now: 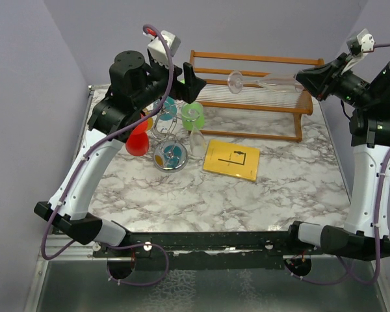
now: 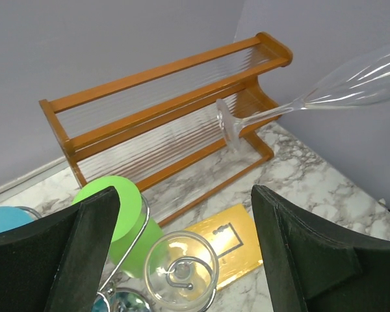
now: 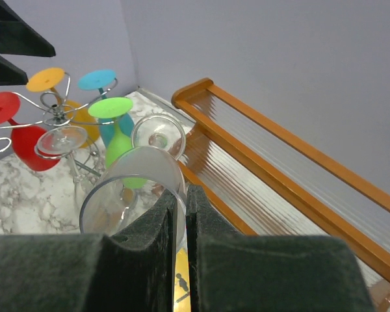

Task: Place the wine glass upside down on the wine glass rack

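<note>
My right gripper (image 1: 304,78) is shut on the bowl rim of a clear wine glass (image 1: 273,82), holding it sideways in the air above the wooden rack with its foot pointing left. In the right wrist view the fingers (image 3: 208,227) pinch the glass wall (image 3: 133,185). The silver wire wine glass rack (image 1: 170,158) stands at the left with red, orange, blue and green glasses and one clear glass (image 2: 182,273) hanging upside down. My left gripper (image 1: 195,81) is open and empty, above the rack's right side. The held glass also shows in the left wrist view (image 2: 312,101).
An orange-brown wooden slatted shelf (image 1: 253,97) stands at the back of the marble table. A yellow card (image 1: 231,160) lies flat right of the wire rack. Purple walls close in on the left, back and right.
</note>
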`<state>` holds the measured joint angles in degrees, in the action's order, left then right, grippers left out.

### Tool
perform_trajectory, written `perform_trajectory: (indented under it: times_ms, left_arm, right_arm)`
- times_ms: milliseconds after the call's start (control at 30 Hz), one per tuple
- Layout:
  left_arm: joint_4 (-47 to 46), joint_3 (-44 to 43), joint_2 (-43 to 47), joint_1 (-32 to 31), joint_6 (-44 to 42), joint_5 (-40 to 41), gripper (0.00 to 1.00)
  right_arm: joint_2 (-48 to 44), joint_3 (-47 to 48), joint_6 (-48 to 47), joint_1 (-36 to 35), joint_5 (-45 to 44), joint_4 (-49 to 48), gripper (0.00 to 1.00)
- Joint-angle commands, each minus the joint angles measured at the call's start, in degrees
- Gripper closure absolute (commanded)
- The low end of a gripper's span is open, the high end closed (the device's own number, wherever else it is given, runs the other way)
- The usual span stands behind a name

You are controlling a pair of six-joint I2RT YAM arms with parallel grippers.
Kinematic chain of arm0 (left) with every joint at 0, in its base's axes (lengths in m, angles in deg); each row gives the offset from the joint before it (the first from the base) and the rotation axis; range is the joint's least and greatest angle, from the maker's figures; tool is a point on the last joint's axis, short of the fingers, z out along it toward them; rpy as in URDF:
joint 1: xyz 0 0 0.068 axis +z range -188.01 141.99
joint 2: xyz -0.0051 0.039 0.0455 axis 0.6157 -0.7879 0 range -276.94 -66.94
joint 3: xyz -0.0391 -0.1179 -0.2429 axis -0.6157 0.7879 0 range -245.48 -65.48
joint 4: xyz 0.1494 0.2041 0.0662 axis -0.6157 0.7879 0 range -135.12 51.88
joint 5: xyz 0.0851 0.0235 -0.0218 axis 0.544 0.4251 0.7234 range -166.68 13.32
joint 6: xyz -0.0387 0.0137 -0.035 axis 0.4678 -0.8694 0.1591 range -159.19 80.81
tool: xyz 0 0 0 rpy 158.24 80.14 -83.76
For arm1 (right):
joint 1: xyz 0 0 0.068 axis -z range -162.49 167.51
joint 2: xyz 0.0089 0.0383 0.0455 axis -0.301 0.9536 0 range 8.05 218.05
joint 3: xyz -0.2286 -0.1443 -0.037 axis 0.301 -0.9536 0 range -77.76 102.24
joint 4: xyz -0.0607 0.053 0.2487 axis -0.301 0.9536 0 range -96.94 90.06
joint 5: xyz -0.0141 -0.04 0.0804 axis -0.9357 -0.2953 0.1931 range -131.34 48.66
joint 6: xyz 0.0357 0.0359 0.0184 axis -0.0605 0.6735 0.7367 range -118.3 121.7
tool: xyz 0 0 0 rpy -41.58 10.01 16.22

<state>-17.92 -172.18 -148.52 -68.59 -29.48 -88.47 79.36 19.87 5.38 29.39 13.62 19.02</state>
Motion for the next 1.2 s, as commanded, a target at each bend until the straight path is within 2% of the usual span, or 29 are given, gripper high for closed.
perform_trajectory:
  times_ms: [0, 300, 500, 633, 867, 1067, 1167]
  left_arm:
    - [-4.05, 0.39, 0.63, 1.72, 5.05, -5.58, 0.16]
    - [-7.83, 3.57, 0.96, 3.25, 10.84, -13.50, 0.19]
    - [-10.82, 4.87, -0.74, 3.25, 16.25, -17.25, 0.19]
    - [-11.58, 3.55, -2.85, 3.19, 17.99, -19.32, 0.24]
    - [-12.66, 3.99, -4.61, 3.17, 20.55, -22.07, 0.41]
    - [-13.35, 4.52, -4.90, 2.99, 21.60, -23.75, 0.62]
    - [-13.76, 4.78, -4.97, 2.99, 22.32, -24.47, 0.67]
  right_arm:
    - [-2.31, -1.94, 7.00, -1.36, 3.09, -9.80, 0.98]
    - [-5.70, -6.82, 15.13, -2.61, 6.61, -18.28, 0.98]
    - [-5.21, -5.68, 15.54, -3.33, 6.04, -18.73, 0.98]
    - [-4.61, -5.31, 16.66, -3.87, 7.38, -19.69, 0.98]
    - [-4.68, -5.75, 18.36, -4.03, 8.35, -21.88, 0.98]
    - [-4.62, -5.90, 18.17, -4.06, 8.08, -22.16, 0.98]
    - [-4.73, -6.10, 17.75, -4.05, 7.82, -22.09, 0.98]
